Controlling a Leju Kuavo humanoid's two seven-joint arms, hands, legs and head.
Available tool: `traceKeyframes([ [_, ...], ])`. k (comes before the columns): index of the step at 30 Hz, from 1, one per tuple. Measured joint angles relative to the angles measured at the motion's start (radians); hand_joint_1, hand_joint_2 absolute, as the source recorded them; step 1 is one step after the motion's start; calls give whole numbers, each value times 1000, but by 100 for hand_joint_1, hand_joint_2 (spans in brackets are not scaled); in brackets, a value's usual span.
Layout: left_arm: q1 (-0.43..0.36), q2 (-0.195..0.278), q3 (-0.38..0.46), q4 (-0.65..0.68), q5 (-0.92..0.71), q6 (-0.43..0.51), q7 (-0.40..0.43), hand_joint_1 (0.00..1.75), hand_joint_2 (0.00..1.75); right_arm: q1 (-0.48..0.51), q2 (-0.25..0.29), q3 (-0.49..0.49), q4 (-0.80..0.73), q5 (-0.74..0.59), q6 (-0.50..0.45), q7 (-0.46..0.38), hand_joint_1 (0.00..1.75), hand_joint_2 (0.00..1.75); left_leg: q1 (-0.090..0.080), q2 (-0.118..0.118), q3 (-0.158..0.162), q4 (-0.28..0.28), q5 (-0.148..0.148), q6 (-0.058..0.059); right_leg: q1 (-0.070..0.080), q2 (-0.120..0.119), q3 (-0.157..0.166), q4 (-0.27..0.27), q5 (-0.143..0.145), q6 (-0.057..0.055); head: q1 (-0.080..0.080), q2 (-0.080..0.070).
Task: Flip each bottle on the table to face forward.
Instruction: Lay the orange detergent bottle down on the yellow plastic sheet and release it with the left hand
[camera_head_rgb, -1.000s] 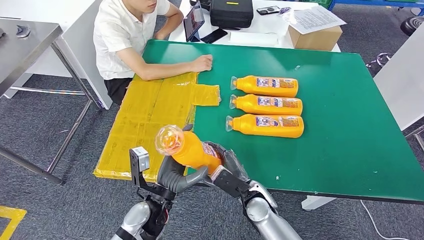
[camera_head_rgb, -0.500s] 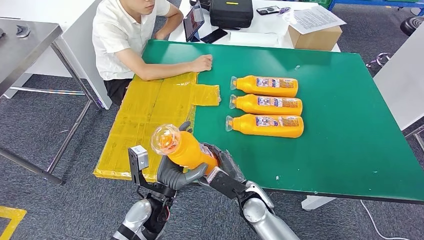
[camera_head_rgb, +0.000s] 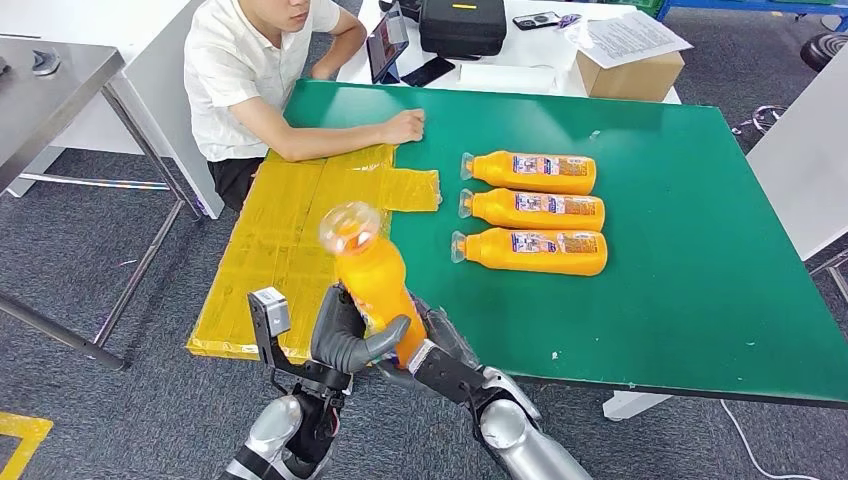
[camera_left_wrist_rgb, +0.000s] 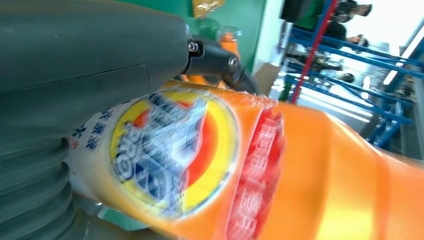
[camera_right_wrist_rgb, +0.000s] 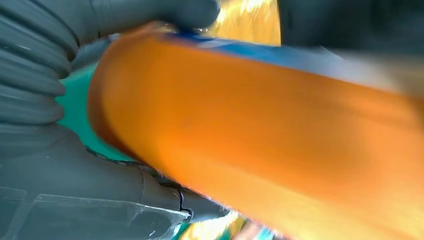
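Observation:
An orange bottle (camera_head_rgb: 375, 290) with a clear cap is held in the air over the front left corner of the green table (camera_head_rgb: 700, 280), tilted, cap up and away from me. My left hand (camera_head_rgb: 340, 340) grips its lower body from the left, and my right hand (camera_head_rgb: 445, 352) holds its base from the right. The left wrist view has the label side of the bottle (camera_left_wrist_rgb: 250, 165) against my left hand (camera_left_wrist_rgb: 75, 75). In the right wrist view my right hand (camera_right_wrist_rgb: 75, 190) wraps the plain orange side of the bottle (camera_right_wrist_rgb: 260, 125). Three more orange bottles (camera_head_rgb: 535, 210) lie side by side mid-table, caps to the left.
A person sits at the far left corner with a forearm (camera_head_rgb: 340, 140) resting on the table. A yellow sheet (camera_head_rgb: 290, 230) covers the table's left part. A cardboard box (camera_head_rgb: 630, 72), a black case (camera_head_rgb: 462, 25) and a tablet (camera_head_rgb: 388, 45) stand on a white table beyond. A grey metal table (camera_head_rgb: 50, 80) is at left.
The held bottle has swung from lying low toward upright; its cap rose and moved away from me. Both hands shifted slightly with it. The three lying bottles stayed put.

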Motion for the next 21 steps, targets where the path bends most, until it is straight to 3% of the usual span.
traceKeyframes([
  [9, 11, 0, 33, -30, -12, 0, -26, 175, 175, 51, -1, -6, -13, -164, 146, -36, 0, 0, 0, 0, 0, 0, 0, 0, 0, 0, 0, 0, 0, 0, 0, 0],
  [14, 3, 1, 75, -39, -1, -12, -19, 175, 175, 107, -3, -32, -41, -149, 113, -51, 0, 0, 0, 0, -1, 0, 0, 0, 0, 0, -1, 0, 0, 0, 0, 0],
  [21, -45, 17, 116, -13, -94, 70, -12, 175, 175, 175, 18, -108, -96, -184, 16, -96, 0, 0, 0, 1, 0, 0, 0, 0, 0, 1, -1, 0, 0, 0, 0, 0],
])
